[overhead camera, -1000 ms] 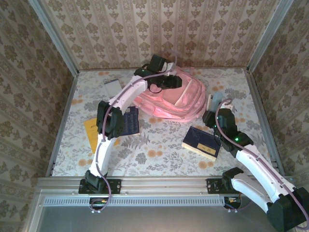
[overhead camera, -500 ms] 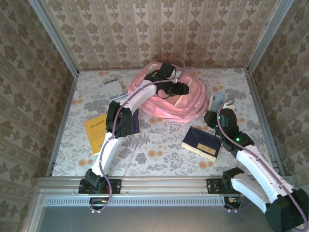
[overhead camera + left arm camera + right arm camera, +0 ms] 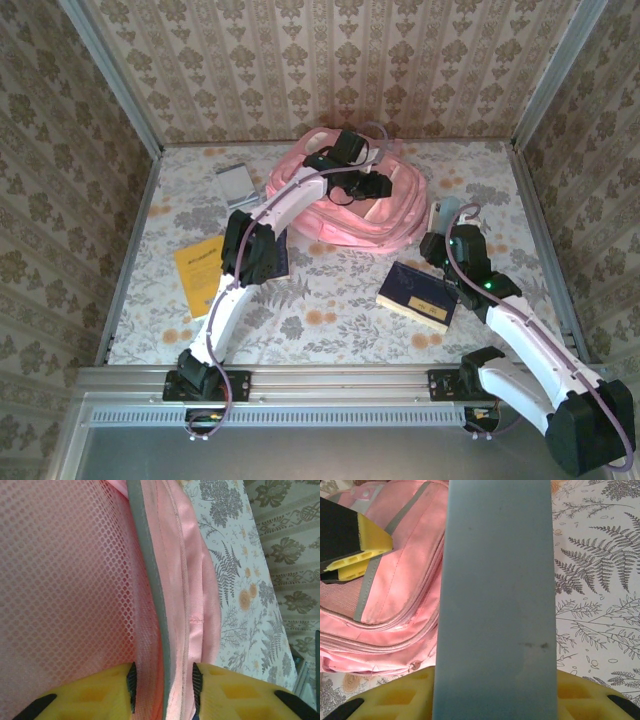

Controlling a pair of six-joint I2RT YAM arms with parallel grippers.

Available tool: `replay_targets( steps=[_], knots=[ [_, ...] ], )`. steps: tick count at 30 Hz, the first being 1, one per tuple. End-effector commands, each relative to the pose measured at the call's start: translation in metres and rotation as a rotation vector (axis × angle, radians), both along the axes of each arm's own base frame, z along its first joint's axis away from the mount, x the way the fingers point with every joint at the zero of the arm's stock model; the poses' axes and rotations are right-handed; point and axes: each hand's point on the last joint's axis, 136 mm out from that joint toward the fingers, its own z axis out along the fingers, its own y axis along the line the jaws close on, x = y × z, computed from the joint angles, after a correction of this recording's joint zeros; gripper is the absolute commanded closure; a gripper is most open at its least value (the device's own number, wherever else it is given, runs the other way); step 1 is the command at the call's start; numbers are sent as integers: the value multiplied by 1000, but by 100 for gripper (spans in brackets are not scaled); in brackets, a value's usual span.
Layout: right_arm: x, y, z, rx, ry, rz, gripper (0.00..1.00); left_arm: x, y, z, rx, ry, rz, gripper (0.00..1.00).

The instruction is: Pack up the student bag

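The pink student bag (image 3: 340, 215) lies at the far middle of the table. My left gripper (image 3: 372, 186) reaches over its top and, in the left wrist view, the left gripper (image 3: 164, 686) is part open around a grey-trimmed fabric edge of the bag (image 3: 65, 580), with pink mesh beside it. My right gripper (image 3: 449, 232) stands just right of the bag, shut on a flat pale blue book (image 3: 447, 210). In the right wrist view the book (image 3: 495, 580) stands upright between the fingers, hiding the jaws' inner faces. The bag (image 3: 405, 580) and a left fingertip (image 3: 369, 544) lie beyond it.
A dark blue book (image 3: 418, 293) lies in front of the right arm. Another dark book (image 3: 275, 252) sits partly under the left arm, next to a yellow booklet (image 3: 196, 272). A small grey item (image 3: 234, 184) lies at the far left. Walls enclose the table.
The left gripper moved right across the bag's top and came down around its fabric edge, and the bag bunched up slightly. The right arm barely moved, still gripping the blue book.
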Motion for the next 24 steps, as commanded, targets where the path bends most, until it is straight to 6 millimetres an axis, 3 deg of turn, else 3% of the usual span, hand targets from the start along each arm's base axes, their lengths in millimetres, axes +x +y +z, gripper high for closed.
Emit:
replay_targets(
  steps=[1,6,10,12,14,17,24],
  knots=[
    [6,1,10,32,-53,-4,100,-7,-17,-5,-19,6,-30,67],
    [6,0,5,30,-46,-10,100,-11,-22,-7,-7,-5,-43,76],
    [9,-5,-1,33,-24,-39,99,-14,-20,0,7,-28,-50,77],
    [12,-8,-4,35,-14,-57,98,-14,-18,6,11,-45,-49,77],
    [14,-8,-7,39,-3,-65,98,-15,-16,12,16,-64,-45,69],
    [18,-7,-10,42,11,-60,98,-18,-14,21,28,-101,-49,64],
    [19,-6,-15,49,20,-60,98,-26,-19,31,27,-130,-73,65]
  ],
)
